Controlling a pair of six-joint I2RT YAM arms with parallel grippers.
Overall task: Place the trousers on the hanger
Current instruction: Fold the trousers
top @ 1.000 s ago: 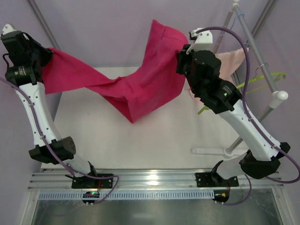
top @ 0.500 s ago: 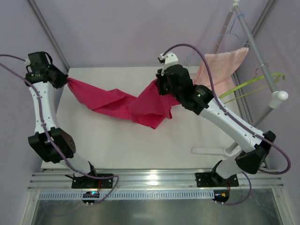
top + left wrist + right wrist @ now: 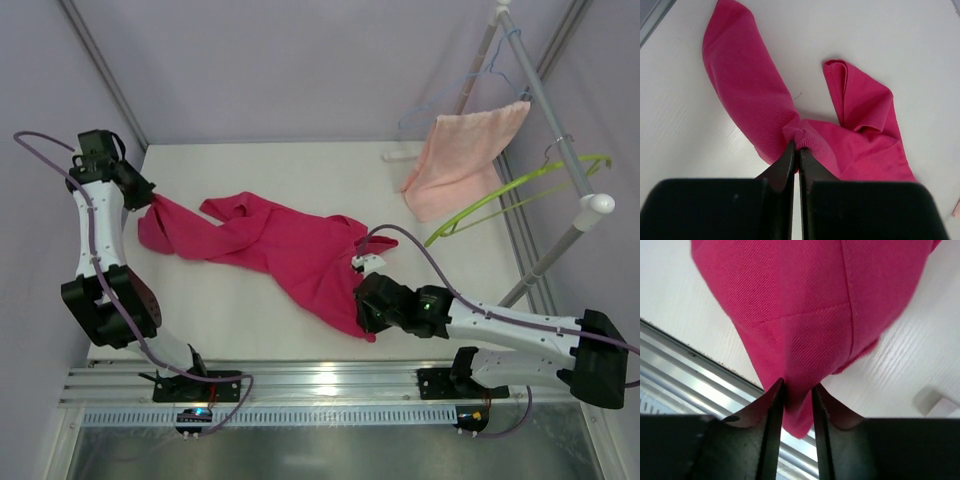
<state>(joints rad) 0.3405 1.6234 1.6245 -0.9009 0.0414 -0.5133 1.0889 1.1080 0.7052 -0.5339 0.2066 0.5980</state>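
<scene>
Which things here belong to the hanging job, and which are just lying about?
Part of the job: the trousers; the lime-green hanger, hanging at the rack.
Just about: the pale pink towel; the light-blue wire hanger, both up on the same rack.

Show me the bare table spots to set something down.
Free: the back strip of the table behind the trousers; the patch between trousers and towel. Crowded: the middle, the right edge by the hanger.
</scene>
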